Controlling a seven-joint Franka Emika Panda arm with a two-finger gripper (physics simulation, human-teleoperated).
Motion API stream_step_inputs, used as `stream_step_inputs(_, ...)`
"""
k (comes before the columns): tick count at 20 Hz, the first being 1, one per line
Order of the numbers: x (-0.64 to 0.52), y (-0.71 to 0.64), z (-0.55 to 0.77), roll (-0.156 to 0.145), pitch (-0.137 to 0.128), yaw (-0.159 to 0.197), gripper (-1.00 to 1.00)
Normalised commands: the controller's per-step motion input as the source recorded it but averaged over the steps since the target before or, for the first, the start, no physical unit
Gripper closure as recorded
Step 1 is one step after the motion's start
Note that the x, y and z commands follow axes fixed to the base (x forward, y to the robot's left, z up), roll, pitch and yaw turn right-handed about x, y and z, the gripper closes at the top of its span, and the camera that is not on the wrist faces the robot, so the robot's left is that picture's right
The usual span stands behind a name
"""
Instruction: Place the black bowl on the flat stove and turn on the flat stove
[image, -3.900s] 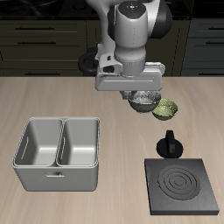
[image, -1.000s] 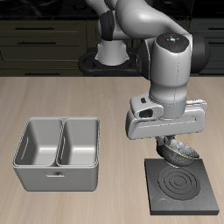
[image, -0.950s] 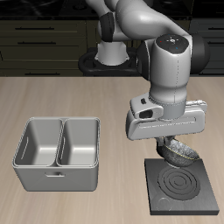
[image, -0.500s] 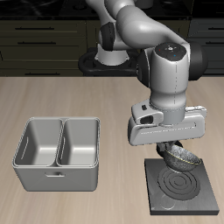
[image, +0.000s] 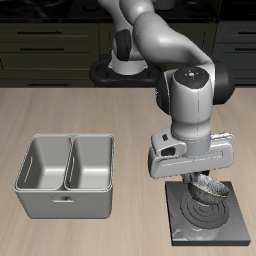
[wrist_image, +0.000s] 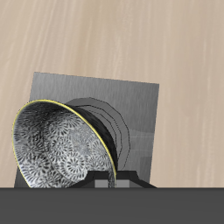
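Observation:
My gripper (image: 203, 182) is shut on the rim of the black bowl (image: 208, 190), dark outside and speckled grey-white inside, and holds it tilted just above the flat stove (image: 206, 213), a dark square plate with concentric burner rings near the table's front edge. In the wrist view the bowl (wrist_image: 61, 147) hangs over the stove (wrist_image: 131, 96) and its burner rings. The arm's body hides the middle of the stove's far edge and its knob in the exterior view.
A grey two-compartment metal caddy (image: 66, 177) stands on the wooden table beside the stove, toward the front edge. The green-yellow bowl is hidden behind the arm.
The arm carried the black bowl from the middle of the table toward the front edge and lowered it; over the last second it dropped closer to the burner rings.

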Motion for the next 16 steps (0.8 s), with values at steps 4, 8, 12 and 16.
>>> stream_step_inputs(4,0.02,0.03,-0.25,0.012,0.023,0.010,1.00)
stream_step_inputs(8,0.05,0.04,-0.33,0.017,0.049,0.016,1.00)
stream_step_inputs(12,0.02,0.05,-0.24,0.016,0.024,0.015,1.00)
stream_step_inputs(16,0.02,0.04,-0.28,0.009,0.037,0.039,1.00)
